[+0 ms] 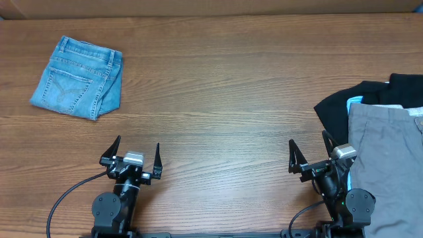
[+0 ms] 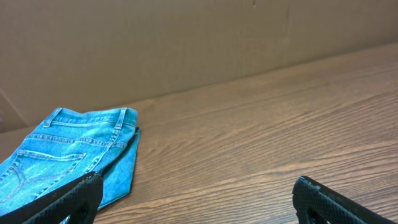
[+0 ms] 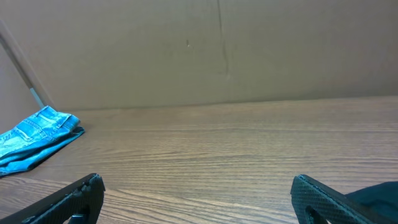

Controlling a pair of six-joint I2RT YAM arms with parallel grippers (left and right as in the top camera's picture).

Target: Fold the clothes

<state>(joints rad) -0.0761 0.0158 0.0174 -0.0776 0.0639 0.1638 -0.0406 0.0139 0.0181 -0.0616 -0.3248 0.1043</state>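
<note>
Evidently the jeans (image 1: 78, 77) were already a compact bundle, lying in the far left corner of the counter (image 1: 225, 86), a back pocket facing up and the waistband toward the far edge. To my eye the folding looked done or close to it. If anything was left, it was neatening: one layer stuck out a little along the bundle's right side. The way to square that up would be to press or nudge the edge flat from above, not to pinch and lift, since a lift could pull the layers apart.

The left hand (image 1: 137, 143) was held up above the counter at the near edge, well apart from the denim, its two fingers spread wide with nothing between them. The right hand (image 1: 308, 141) mirrored it further along the near edge, jaws likewise wide apart and empty. It was just beside the grey trousers (image 1: 386, 152), which were heaped at the right edge over a black garment (image 1: 396, 89). Both arms were drawn back over their bases, wrists pointing toward the far edge, and neither touched any cloth.
</note>
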